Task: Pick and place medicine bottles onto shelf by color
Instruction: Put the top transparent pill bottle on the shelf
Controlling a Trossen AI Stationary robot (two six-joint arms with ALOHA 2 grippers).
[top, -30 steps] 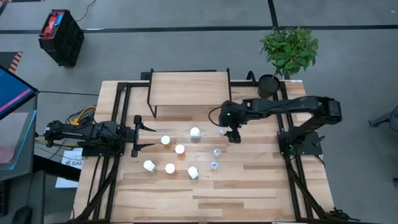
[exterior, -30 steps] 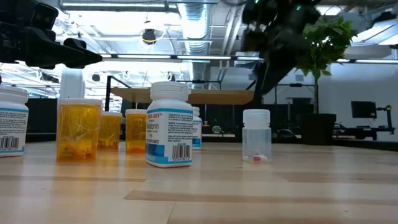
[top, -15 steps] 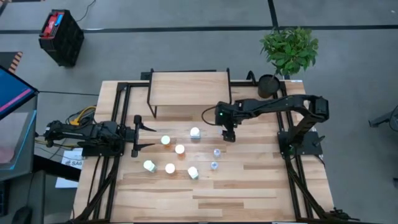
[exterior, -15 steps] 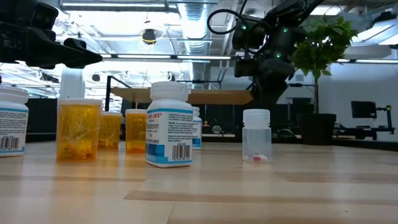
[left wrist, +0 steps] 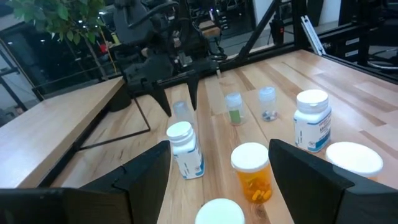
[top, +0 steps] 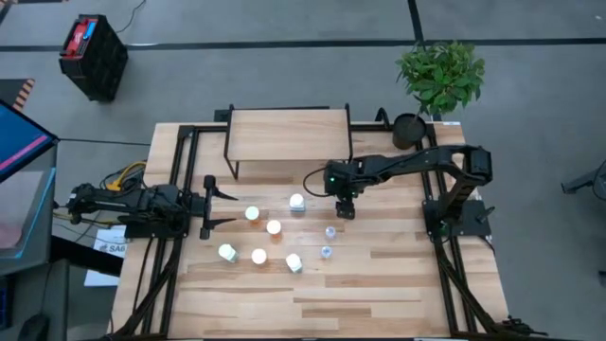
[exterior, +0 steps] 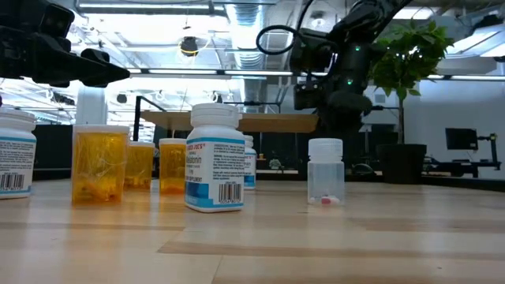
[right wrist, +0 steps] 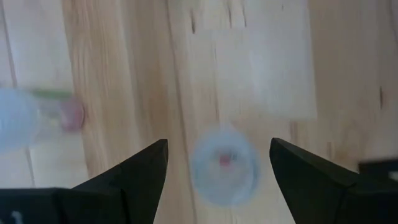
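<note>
My right gripper is open and points down over a small clear bottle standing on the table. Its fingers stand on either side of that bottle without touching it, as the left wrist view also shows. Two more clear bottles stand nearer. White and orange bottles stand in a loose group at the table's middle; the low view shows a white one and an orange one. The shelf stands at the far edge with nothing on it. My left gripper is open at the table's left.
A potted plant stands on the table near its far right corner. The black frame rails run along the table's sides. The near part of the tabletop is bare wood.
My right gripper has moved toward the table's left edge and come down, and now stands over the clear bottle farthest from the table's near edge. The bottles have stayed where they were.
</note>
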